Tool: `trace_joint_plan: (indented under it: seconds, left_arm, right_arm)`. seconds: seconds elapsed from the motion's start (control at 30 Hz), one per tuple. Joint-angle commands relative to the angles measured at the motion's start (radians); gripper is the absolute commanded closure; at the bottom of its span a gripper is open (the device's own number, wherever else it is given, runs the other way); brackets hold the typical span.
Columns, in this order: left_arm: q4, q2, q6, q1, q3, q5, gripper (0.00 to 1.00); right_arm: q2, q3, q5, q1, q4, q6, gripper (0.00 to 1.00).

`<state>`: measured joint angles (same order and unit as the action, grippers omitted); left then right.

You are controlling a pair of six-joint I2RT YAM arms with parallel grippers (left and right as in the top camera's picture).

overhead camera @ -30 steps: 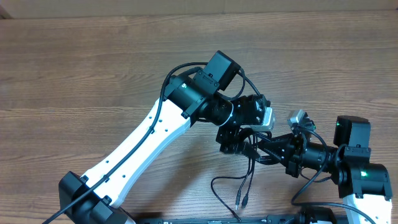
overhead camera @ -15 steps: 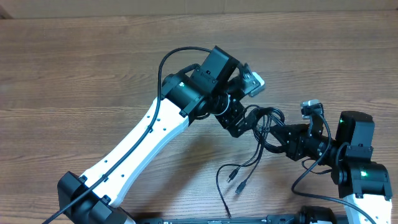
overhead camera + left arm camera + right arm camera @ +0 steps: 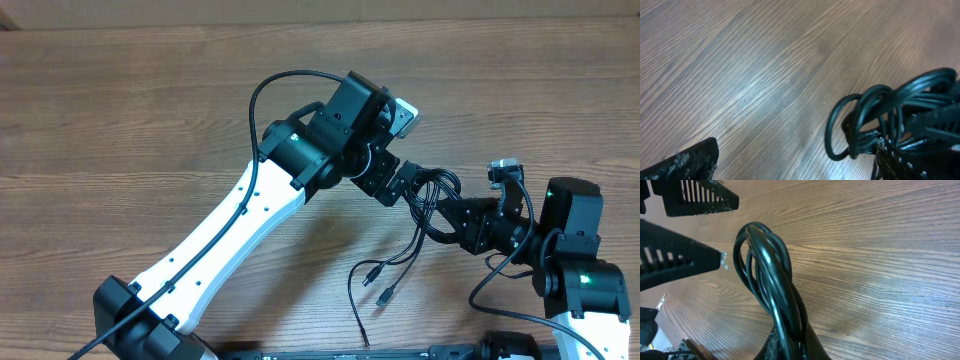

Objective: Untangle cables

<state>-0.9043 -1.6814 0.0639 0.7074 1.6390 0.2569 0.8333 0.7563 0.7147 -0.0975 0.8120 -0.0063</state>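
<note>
The cables (image 3: pixel 436 197) are a bundle of thin black cords, looped together right of the table's middle. My right gripper (image 3: pixel 458 216) is shut on the bundle; in the right wrist view the loops (image 3: pixel 767 275) rise out of its jaws (image 3: pixel 790 342). Loose plug ends (image 3: pixel 378 284) trail toward the front edge. My left gripper (image 3: pixel 400 186) is open right beside the bundle's left side. In the left wrist view its fingers (image 3: pixel 792 165) are spread wide, and the loops (image 3: pixel 880 117) lie by the right finger, not between the two.
The wooden table (image 3: pixel 150 110) fills the view. The left arm's white link (image 3: pixel 230 235) crosses from the front left to the middle. The right arm's base (image 3: pixel 580 280) stands at the front right. The left gripper's fingers (image 3: pixel 685 255) show in the right wrist view.
Both grippers have moved away from the front edge. The left wrist turned and its gripper now sits beside the bundle. The bundle shifted right, its loose ends trailing after it.
</note>
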Motion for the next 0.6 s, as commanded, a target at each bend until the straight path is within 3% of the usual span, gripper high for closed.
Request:
trace_joint_plan:
  seconds: [0.0, 0.13, 0.33, 0.57]
  left_arm:
    - [0.012, 0.026, 0.131, 0.007, 0.021, -0.064, 0.00]
    - [0.050, 0.026, 0.164, 0.016, 0.021, -0.054, 0.01]
    - [0.037, 0.024, 0.092, 0.040, 0.019, -0.054, 0.00]
    - [-0.003, 0.013, 0.089, 0.039, 0.018, -0.058, 0.00]
  right_arm:
    - [-0.007, -0.002, 0.007, -0.003, -0.008, 0.006, 0.96]
    - [-0.007, -0.002, 0.007, -0.003, -0.010, 0.006, 0.96]
    - [-0.007, -0.002, 0.011, -0.003, -0.013, 0.006, 0.96]
    - [-0.007, -0.002, 0.031, -0.003, -0.016, 0.006, 0.96]
